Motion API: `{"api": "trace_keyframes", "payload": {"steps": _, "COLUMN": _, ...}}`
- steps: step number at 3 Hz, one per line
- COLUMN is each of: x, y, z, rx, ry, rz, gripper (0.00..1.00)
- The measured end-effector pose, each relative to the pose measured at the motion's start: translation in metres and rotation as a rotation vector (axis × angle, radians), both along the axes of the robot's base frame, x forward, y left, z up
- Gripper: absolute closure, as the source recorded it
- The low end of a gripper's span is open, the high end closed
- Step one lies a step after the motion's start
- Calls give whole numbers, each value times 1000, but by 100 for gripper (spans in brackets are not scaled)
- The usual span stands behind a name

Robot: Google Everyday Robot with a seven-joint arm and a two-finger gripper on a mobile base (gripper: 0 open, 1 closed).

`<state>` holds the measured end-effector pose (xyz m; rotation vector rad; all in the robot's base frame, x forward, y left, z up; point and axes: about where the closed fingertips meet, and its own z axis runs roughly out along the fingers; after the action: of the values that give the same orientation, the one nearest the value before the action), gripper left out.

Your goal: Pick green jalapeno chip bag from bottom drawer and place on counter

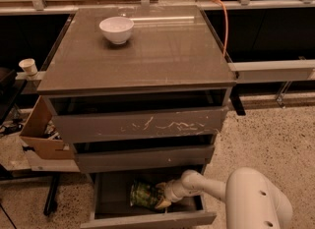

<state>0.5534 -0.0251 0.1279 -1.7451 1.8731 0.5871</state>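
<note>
Where the smooth white arm [211,187] reaches low and leftward into the open bottom drawer [147,219], the gripper [161,201] meets the right edge of the crinkly green jalapeno chip bag [142,194]; whether it clasps the bag cannot be told. The bag lies on the drawer's dark flat floor. Above, the glossy counter [162,56] bears a round white bowl [116,29].

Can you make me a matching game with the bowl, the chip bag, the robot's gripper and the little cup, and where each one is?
Things:
1. white bowl
2. green jalapeno chip bag
3. gripper
4. paper cup

Places:
A. against the bag's right side
B. off to the left of the counter
C. lying in the open bottom drawer
D. on the counter, back left

Pairs: 1-D, 2-C, 3-A, 4-B.
</note>
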Motion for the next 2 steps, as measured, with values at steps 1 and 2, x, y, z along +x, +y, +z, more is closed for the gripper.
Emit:
{"api": "trace_keyframes", "payload": {"steps": 1, "x": 0, "y": 0, "z": 0, "rx": 0, "ry": 0, "rz": 0, "gripper": 70}}
{"api": "trace_keyframes", "payload": {"steps": 2, "x": 0, "y": 0, "z": 0, "rx": 0, "ry": 0, "rz": 0, "gripper": 100}}
